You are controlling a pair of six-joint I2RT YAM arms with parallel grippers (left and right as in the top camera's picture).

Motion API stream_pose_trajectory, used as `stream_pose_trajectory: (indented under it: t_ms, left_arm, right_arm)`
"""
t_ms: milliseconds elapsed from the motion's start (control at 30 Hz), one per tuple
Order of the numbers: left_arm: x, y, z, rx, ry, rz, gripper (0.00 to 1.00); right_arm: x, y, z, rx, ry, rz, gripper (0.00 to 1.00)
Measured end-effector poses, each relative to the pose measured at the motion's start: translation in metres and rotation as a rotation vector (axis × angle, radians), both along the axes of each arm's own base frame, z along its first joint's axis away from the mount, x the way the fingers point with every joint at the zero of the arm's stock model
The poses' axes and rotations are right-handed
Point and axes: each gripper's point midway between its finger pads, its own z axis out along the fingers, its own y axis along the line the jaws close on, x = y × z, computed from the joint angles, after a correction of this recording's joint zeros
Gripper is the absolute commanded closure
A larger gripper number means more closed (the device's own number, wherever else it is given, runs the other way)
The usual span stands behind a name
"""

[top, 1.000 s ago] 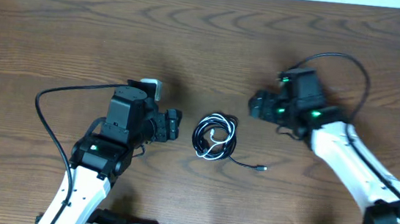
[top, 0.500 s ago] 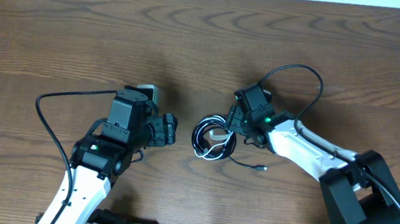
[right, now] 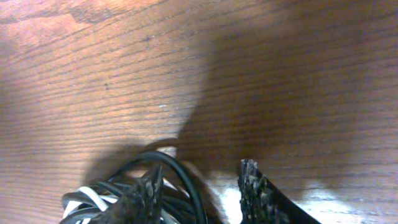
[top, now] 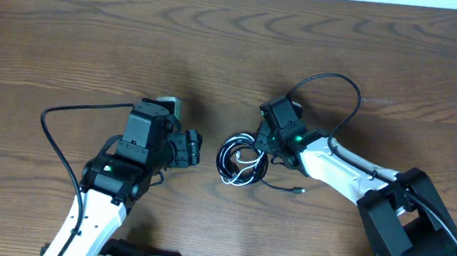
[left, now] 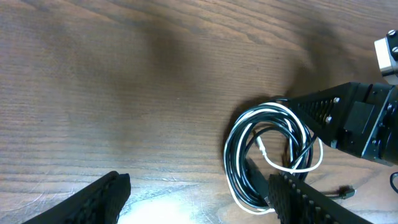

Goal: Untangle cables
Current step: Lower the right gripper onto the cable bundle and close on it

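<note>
Though blurry, cables (right: pixel 165 156) within (right) claw (right: pixel 200 184)

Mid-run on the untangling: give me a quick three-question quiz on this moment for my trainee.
1. True or false: the left pincer is clamped on the coiled bundle of thin black and white cables.
2. Which pincer straddles a black strand at the bundle's edge? A) left pincer B) right pincer C) neither
3. Fill in: overhead, a loose black plug end lies on the brown wooden table to the bundle's lower ____.
Key: 1 false, it stands open; 2 B; 3 right.
</note>
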Motion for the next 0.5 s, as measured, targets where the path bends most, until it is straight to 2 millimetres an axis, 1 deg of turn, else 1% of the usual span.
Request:
stream_pose_trajectory:
  t_ms: [133,167,233,333,367,467,500]
  left_arm:
    - [0.0,0.0,0.0,0.0,0.001,0.0,0.24]
    - [0.0,0.0,0.0,0.0,0.001,0.0,0.24]
    - [0.0,0.0,0.0,0.0,0.001,0.0,0.23]
    - [0.0,0.0,0.0,0.0,0.001,0.0,0.23]
    - [0.0,0.0,0.0,0.0,0.0,0.0,0.24]
    - [0.0,0.0,0.0,0.0,0.001,0.0,0.23]
    - [0.0,0.0,0.0,0.0,0.001,0.0,0.23]
  right_arm:
    - [0.001,0.005,0.003,0.009,-0.002,0.028,0.49]
    - [0.002,0.007,0.006,0.014,-0.007,0.04,0.48]
    - [0.007,0.014,0.014,0.025,-0.023,0.07,0.5]
    - [0.015,0.021,0.027,0.037,-0.044,0.095,0.58]
    - [0.017,0.024,0.032,0.04,-0.05,0.102,0.58]
    - [0.017,0.024,0.037,0.043,-0.048,0.108,0.61]
    - [0.015,0.024,0.038,0.043,-0.041,0.11,0.64]
